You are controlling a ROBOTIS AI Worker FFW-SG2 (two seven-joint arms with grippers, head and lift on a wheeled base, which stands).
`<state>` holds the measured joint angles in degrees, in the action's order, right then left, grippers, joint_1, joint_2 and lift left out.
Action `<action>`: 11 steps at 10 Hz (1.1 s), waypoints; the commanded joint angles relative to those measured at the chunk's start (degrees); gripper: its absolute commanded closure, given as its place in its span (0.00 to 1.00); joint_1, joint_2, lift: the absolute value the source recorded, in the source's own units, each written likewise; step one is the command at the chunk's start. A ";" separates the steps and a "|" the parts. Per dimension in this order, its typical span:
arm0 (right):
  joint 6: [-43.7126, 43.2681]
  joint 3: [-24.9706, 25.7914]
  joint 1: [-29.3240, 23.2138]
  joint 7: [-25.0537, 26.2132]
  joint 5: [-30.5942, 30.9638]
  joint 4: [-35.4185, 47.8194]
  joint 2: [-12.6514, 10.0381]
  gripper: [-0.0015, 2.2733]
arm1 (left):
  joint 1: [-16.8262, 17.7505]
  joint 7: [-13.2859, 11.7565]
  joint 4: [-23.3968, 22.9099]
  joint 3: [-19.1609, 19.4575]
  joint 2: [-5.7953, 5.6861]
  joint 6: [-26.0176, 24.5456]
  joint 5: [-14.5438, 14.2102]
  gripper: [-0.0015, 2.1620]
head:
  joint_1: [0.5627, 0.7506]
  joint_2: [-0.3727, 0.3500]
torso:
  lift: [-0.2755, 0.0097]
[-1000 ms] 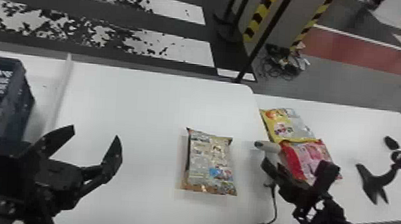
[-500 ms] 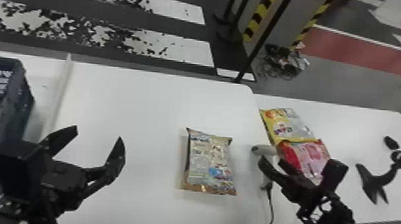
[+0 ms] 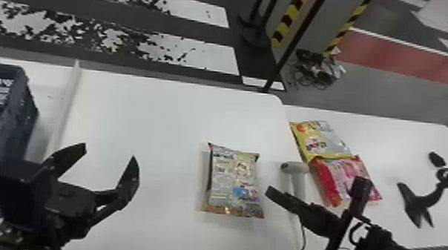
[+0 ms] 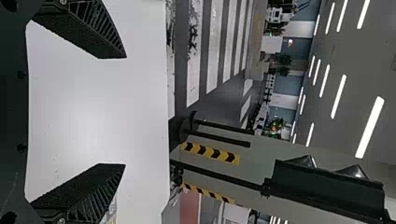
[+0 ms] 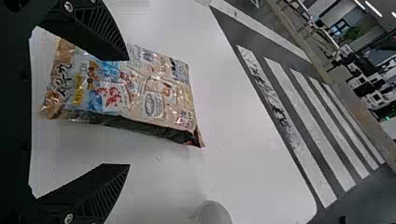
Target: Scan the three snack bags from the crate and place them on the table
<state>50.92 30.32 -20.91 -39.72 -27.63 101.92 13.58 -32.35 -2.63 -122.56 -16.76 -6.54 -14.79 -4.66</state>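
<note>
A beige snack bag [image 3: 235, 181] lies flat on the white table, between the two grippers. Left of it my left gripper [image 3: 110, 153] stands open above the table; in the left wrist view, bare table shows between the fingers of the left gripper [image 4: 123, 111]. My right gripper [image 3: 316, 184], open and holding nothing, is just right of the beige bag, which also lies beyond the right gripper [image 5: 128, 112] in the right wrist view. A yellow bag [image 3: 320, 141] and a red bag [image 3: 344, 178] lie touching at the right. The grey-white scanner [image 3: 295, 168] is between beige and red bags.
A dark blue crate [image 3: 15, 121] stands at the far left, beside a raised white strip [image 3: 64, 105] on the table. A cable [image 3: 303, 237] runs from the scanner to the front edge. A black stand [image 3: 421, 200] sits at the right.
The scanner, beside my right gripper, has shifted slightly left and stands more upright, its cable moved too. My right gripper has opened wider and shifted left. The left gripper has drifted slightly right.
</note>
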 commanded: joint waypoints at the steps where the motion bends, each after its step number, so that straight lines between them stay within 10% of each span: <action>1: 3.53 -0.27 3.33 -2.82 -0.23 -4.18 0.13 0.03 | -0.16 0.26 -0.05 -0.20 -0.14 0.24 0.09 0.02 | 0.70 0.03 | 0.75; 9: -1.22 -7.47 6.93 -3.52 5.48 -12.45 0.83 0.05 | 1.94 0.26 3.03 -1.26 0.21 0.24 -0.18 0.02 | 0.70 0.03 | 0.75; 11: -2.27 -7.82 8.69 -6.78 5.57 -15.43 1.71 0.94 | 2.74 0.26 3.55 -1.43 0.21 0.24 -0.26 0.02 | 0.70 0.03 | 0.75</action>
<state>48.96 22.69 -12.76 -46.24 -22.08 87.44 14.87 -29.93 -2.37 -119.24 -18.15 -6.36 -14.55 -4.83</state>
